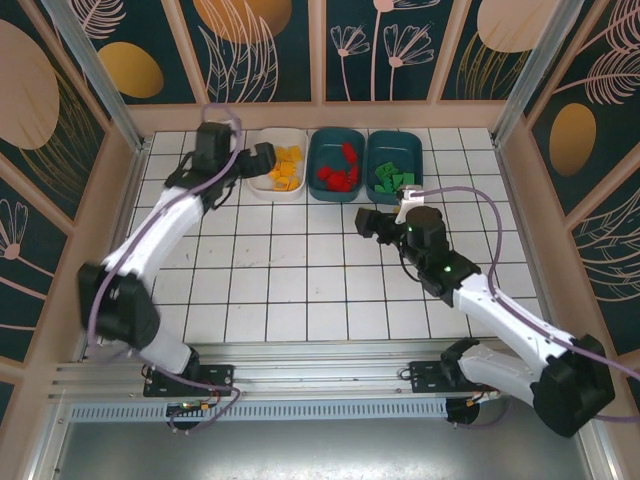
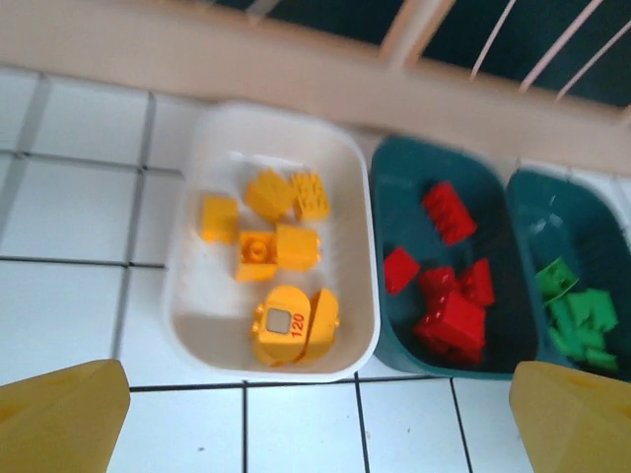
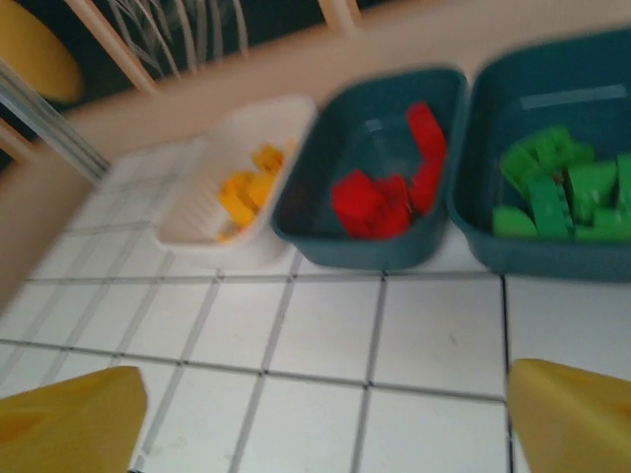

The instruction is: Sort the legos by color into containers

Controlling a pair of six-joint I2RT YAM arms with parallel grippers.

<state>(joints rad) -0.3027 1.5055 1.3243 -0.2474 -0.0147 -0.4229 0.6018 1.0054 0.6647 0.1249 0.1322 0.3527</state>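
Three containers stand in a row at the back of the table. The white bin holds yellow legos. Red legos lie in the middle teal bin. The right teal bin holds green legos. My left gripper hangs open and empty by the white bin's left side. Open and empty too, my right gripper hovers over bare tiles in front of the teal bins.
The white tiled tabletop stretches from the bins to the arm bases. A wooden frame rail runs just behind the bins, with side rails left and right. A metal mounting rail lies at the near edge.
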